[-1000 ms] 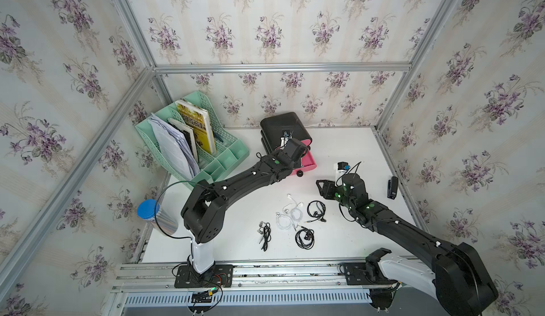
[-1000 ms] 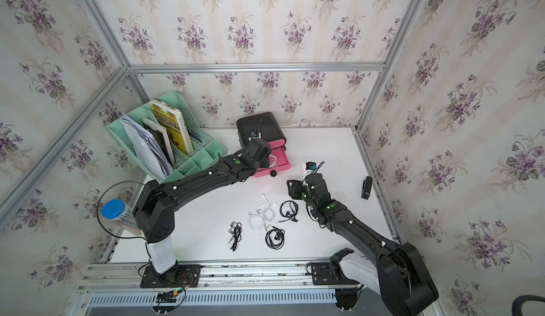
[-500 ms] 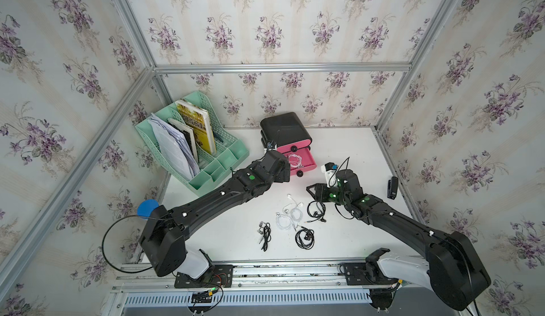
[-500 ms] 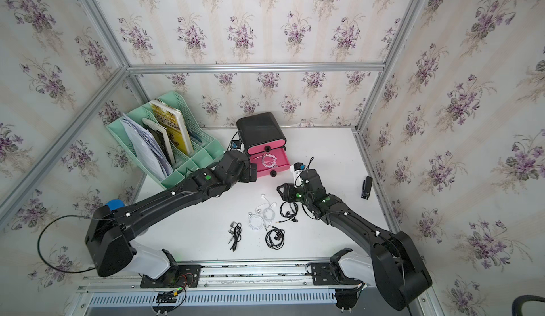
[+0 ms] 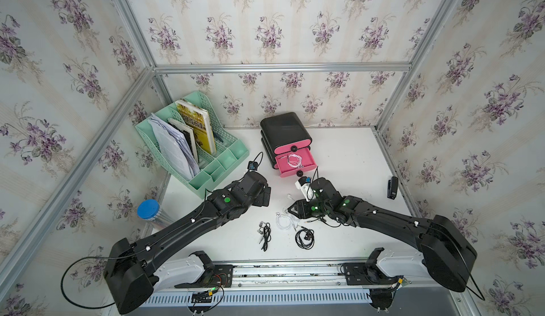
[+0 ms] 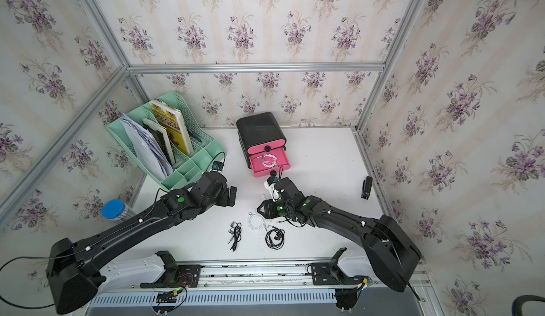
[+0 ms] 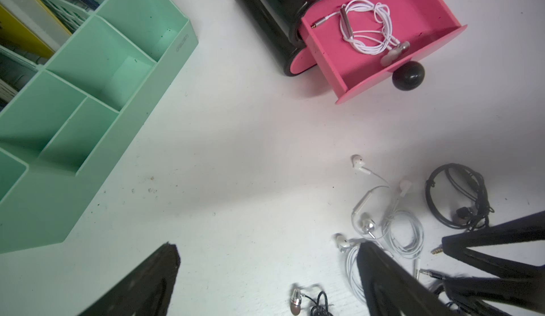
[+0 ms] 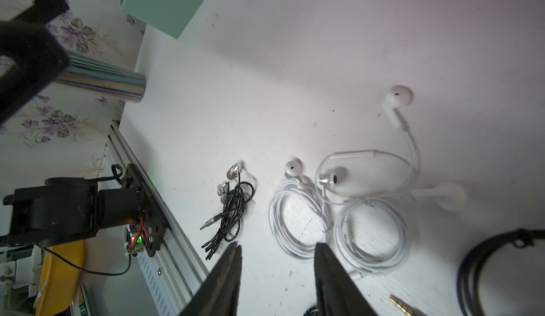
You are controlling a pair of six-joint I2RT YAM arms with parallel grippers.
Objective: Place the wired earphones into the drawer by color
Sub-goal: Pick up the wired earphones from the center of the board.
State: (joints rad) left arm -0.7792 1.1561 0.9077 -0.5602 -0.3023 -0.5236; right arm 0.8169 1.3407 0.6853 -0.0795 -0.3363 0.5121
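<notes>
White earphones [image 5: 294, 160] lie in the pink drawer [image 5: 287, 172]; right hand [image 8: 277, 248], part-open and empty, hovers over white coils [image 5: 282, 222] at its six o'clock, apparently due to descend and close; left hand [image 7: 267, 248] gapes wide, empty.

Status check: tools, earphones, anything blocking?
Left tool open, empty. Right tool open over white earphones on the table, not gripping. One white set in open pink drawer; black sets on the table. Drawer mouth unobstructed.
</notes>
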